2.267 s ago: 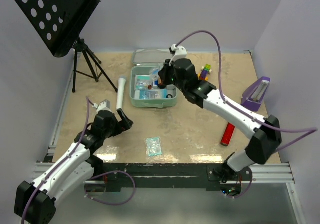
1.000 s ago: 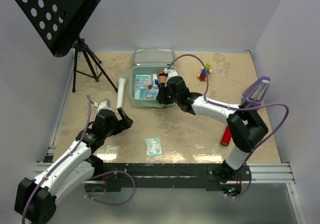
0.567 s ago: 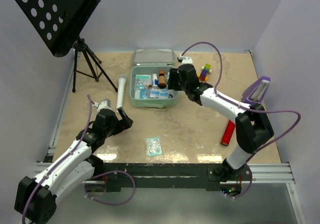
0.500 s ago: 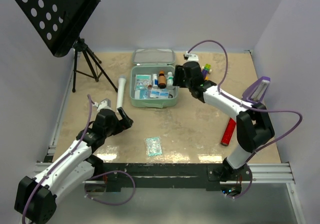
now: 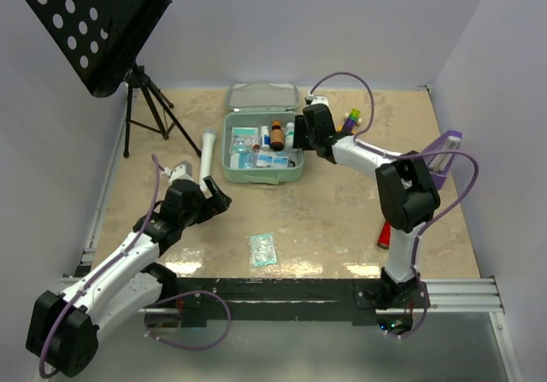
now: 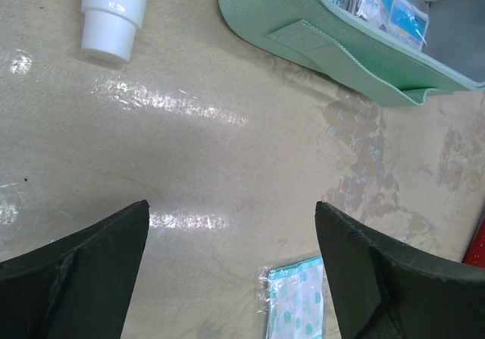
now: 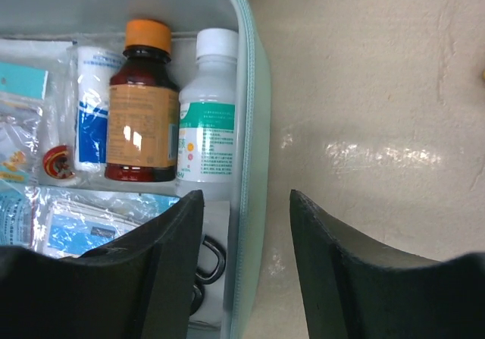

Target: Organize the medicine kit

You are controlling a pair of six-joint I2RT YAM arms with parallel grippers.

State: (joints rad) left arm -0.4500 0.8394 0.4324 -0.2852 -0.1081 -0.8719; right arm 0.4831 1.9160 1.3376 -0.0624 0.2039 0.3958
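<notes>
At back left, only the overhead view caught the music stand (image 5: pixel 85 23). Left fingers (image 6: pixel 83 271) gaped empty; right fingers (image 7: pixel 163 255) stood open astride the medicine kit (image 7: pixel 254 127) wall, above a beige counter (image 5: pixel 325 220).

Table top (image 6: pixel 189 164): beige mottled laminate look, smooth, glossy enough to throw glare streaks. Kit (image 6: pixel 303 20): mint fabric, outer wall fine-grained and matt; rim smoother with a slight sheen in the right wrist view. Tube (image 6: pixel 114 13): white plastic, glossy. Packet (image 6: pixel 299 305): clear crinkly film, shiny. Brown bottle (image 7: pixel 140 111): amber, translucent, glossy, can't tell glass or plastic; orange plastic cap, paper-like label. White bottle (image 7: pixel 212 111): opaque plastic, satin, printed label. Left fingers (image 6: pixel 76 278) and right fingers (image 7: pixel 151 271): black plastic, matt, faintly grainy. Music stand (image 5: pixel 85 23): black perforated sheet, looks like painted metal, matt. Rail (image 5: pixel 461 292): bare aluminium-look extrusion.
</notes>
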